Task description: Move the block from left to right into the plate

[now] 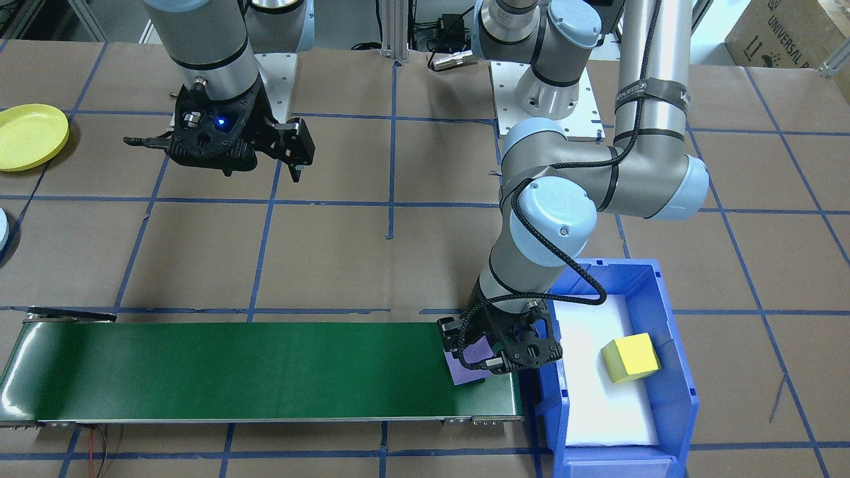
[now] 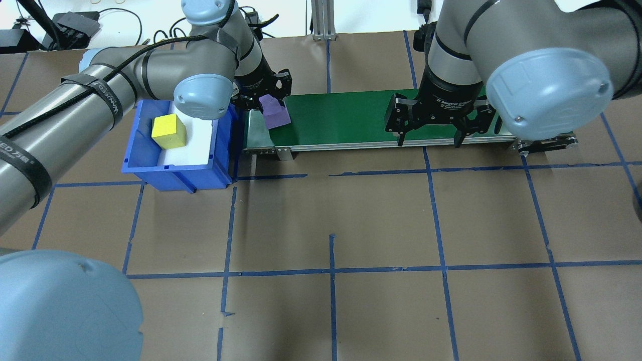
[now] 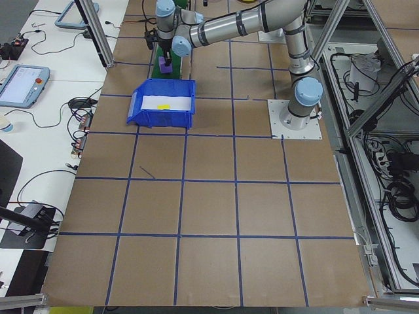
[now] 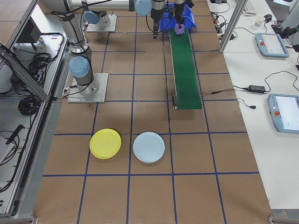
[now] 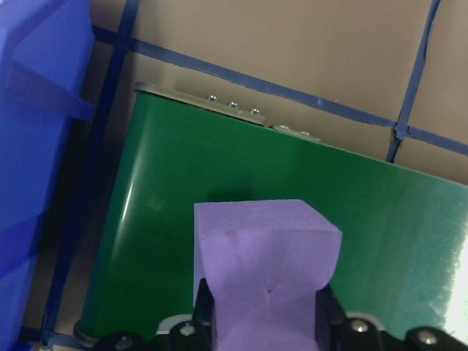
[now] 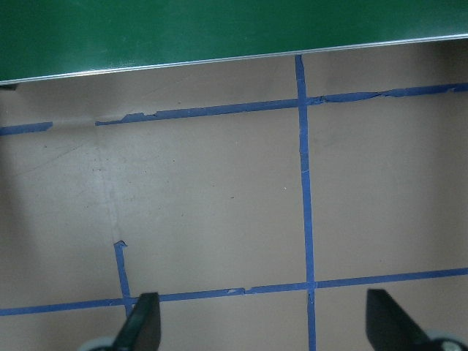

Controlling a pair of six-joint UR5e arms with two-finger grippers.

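A purple foam block [image 1: 465, 370] [image 2: 276, 114] [image 5: 267, 256] is pinched in my left gripper [image 1: 475, 352] [image 2: 266, 98], which is shut on it, the foam dented by the fingers. It hangs low over the end of the green conveyor belt [image 1: 232, 372] [image 2: 346, 118] beside the bin; whether it touches the belt I cannot tell. My right gripper [image 1: 216, 159] [image 2: 429, 143] [image 6: 267, 333] is open and holds nothing, above the table on the robot's side of the belt's other half. The yellow plate [image 1: 30, 136] [image 4: 105, 143] lies far off past the right arm.
A blue bin [image 1: 677, 372] [image 2: 170, 175] with a white liner holds a yellow block [image 1: 631, 358] [image 2: 169, 131] next to the belt's left end. A light blue plate [image 4: 148, 147] lies beside the yellow one. Brown paper with blue tape lines covers the table.
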